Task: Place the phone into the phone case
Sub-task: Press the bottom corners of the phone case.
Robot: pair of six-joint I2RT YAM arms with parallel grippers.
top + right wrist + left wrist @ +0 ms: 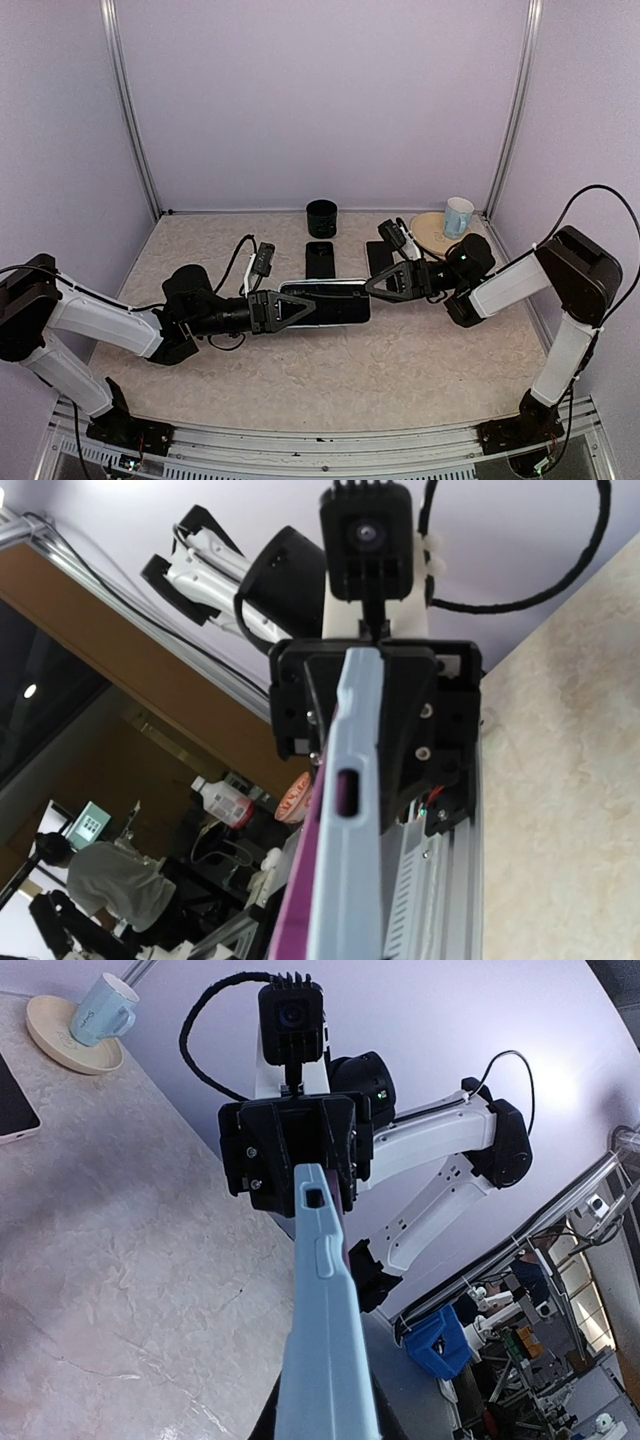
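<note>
the phone case (330, 303) hangs above the middle of the table (400, 380), tilted steeply with its broad face to the front and running from 9 to 3 o'clock between the two arms, probably so each arm can steady one end while the phone is pressed home. the left gripper (300, 308) is clamped on the 9 o'clock end, its jaws nearly together on the pale blue shell. the right gripper (378, 287) brackets the 3 o'clock end, but i cannot tell whether its jaws press on the case or merely stand around it. in the right wrist view a purple edge, likely the phone (298, 910), lies along one face of the case; whether it is fully seated is not clear. two dark slabs (320, 258) lie flat at 12 o'clock of the held case. a mug (458, 215) on a coaster (428, 232) sits far off at 1 o'clock, well apart from the work.
</note>
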